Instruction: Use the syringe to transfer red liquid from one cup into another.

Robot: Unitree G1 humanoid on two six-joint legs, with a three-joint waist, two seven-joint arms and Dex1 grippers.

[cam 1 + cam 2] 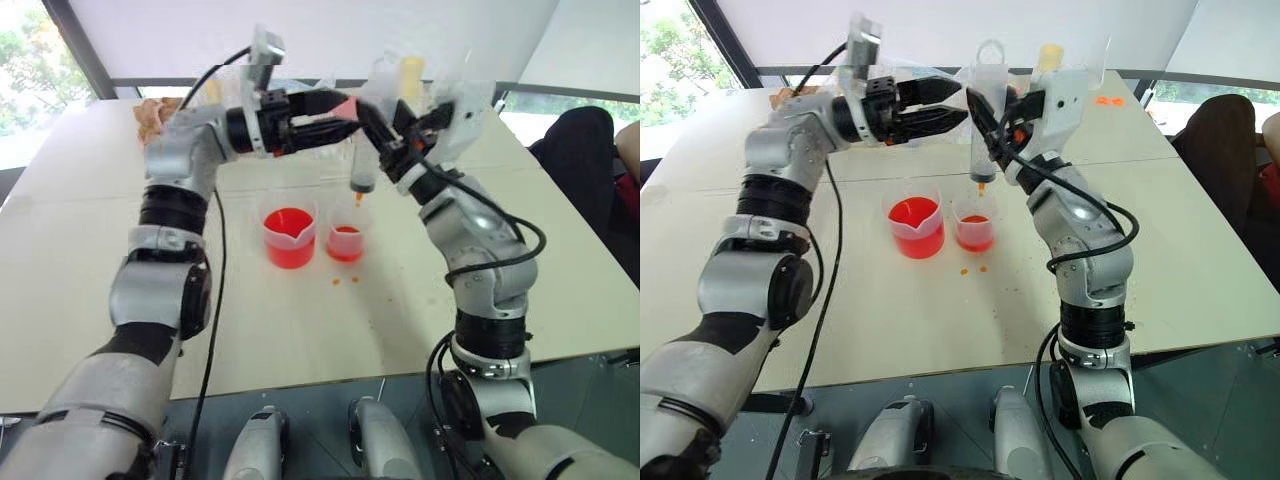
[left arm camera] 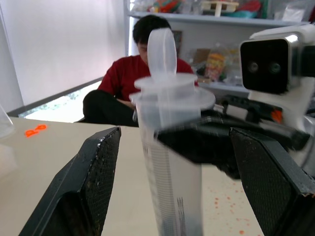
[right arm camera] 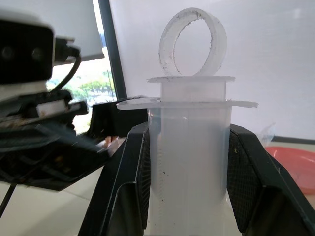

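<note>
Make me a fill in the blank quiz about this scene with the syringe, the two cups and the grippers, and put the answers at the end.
1. The syringe is clamped upright by the ____ gripper.
2. The left gripper stands ____ beside the syringe, not gripping it.
3. The syringe's tip hangs above the smaller cup, which holds ____ liquid.
4. The beaker with the spout stands on the table to the robot's ____ of the smaller cup.

Missing words: right; open; red; left
</note>
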